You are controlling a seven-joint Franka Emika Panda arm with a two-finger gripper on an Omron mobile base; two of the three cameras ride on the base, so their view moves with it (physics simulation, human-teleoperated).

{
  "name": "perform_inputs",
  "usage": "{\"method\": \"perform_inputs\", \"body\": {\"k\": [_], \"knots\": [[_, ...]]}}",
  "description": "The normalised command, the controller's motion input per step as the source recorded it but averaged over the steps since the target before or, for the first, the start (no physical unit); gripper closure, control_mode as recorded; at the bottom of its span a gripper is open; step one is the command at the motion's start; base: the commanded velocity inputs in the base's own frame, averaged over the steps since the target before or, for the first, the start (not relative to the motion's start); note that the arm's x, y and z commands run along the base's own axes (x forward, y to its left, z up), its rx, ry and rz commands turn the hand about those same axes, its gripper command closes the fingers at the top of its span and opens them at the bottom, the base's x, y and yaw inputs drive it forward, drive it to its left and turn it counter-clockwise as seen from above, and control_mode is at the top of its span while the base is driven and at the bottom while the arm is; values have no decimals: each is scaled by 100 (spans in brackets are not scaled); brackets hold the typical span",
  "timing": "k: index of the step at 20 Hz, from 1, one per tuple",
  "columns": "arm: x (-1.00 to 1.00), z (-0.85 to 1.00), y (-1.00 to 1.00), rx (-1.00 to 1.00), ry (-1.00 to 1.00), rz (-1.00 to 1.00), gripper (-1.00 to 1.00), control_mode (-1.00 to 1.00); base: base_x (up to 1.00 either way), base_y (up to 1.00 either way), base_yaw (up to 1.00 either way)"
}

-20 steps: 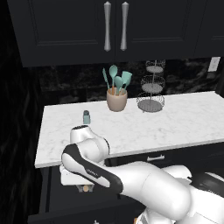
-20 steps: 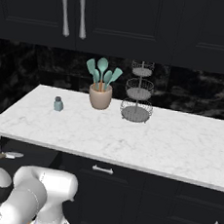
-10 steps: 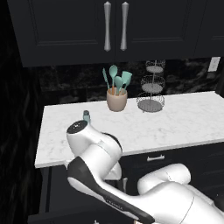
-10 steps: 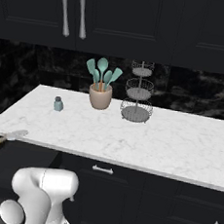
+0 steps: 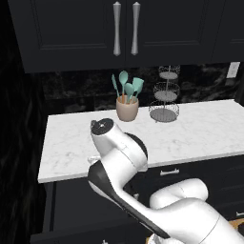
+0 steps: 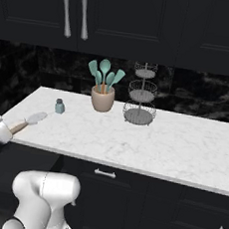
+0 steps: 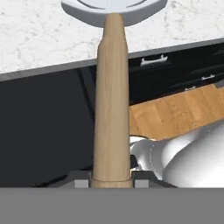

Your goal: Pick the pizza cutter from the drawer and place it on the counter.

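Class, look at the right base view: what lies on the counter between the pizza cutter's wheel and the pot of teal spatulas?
In the right base view, a small teal shaker stands between the pizza cutter and the pot of teal spatulas; otherwise bare counter.

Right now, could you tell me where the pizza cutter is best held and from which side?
By its wooden handle, from the butt end, as the claw has it. The pizza cutter has a long, straight handle, while its wheel blade reaches over the counter edge, so gripping the handle keeps the fingers off the blade.

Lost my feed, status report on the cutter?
Tool shut on cutter handle. Wheel out over the counter corner, not set down. Shaker nearby, clear of it.
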Motion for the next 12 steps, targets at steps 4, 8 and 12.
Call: {"method": "perform_inputs", "body": {"k": [4, 8, 12], "knots": [[94, -9, -86, 5, -1, 3, 100, -100, 0, 0, 0], [100, -25, -64, 7, 0, 1, 100, -100, 0, 0, 0], [100, -22, -38, 11, 4, 7, 100, -100, 0, 0, 0]]}}
